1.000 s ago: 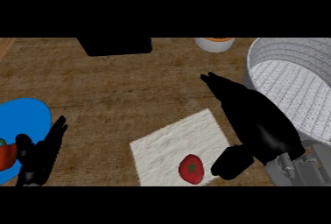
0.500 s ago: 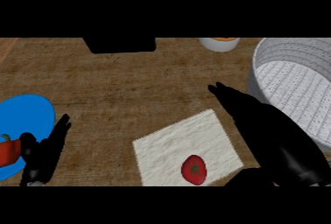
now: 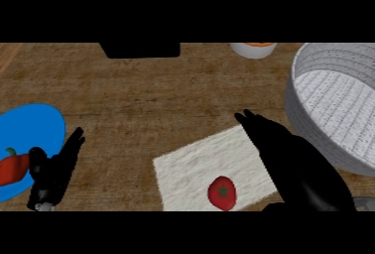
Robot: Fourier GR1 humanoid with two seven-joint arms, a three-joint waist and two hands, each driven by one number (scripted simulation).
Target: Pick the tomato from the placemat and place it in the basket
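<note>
A: Since half a second ago the right hand point(image 3: 293, 158) has slid lower and nearer the tomato point(image 3: 222, 193); a second ago it sat higher, its fingers stretched out straight above the fruit.

B: And now?

A: Now its fingers still lie long and straight, pointing up the picture, the hand open and holding nothing. It lies over the right edge of the white placemat point(image 3: 198, 166), just beside the tomato.

B: Touching it?

A: Hard to say; a dark part of the hand shows near the tomato at the lower edge, but contact cannot be made out. The tomato rests on the placemat, near its lower edge, stem up.

B: So which step is this?

A: The approach, by the look of it. No grasp yet, and the grey basket point(image 3: 311, 124) at the right holds no tomato.

B: What does the next move ask?

A: Bringing the hand over the tomato, curling fingers and thumb round it, then lifting clear of the basket's tall wall before moving right.

B: The other hand?

A: The left hand point(image 3: 55, 171) rests open at the lower left of the worktop point(image 3: 161, 99), by a blue plate point(image 3: 29, 129) with a red pepper point(image 3: 13, 168).
</note>
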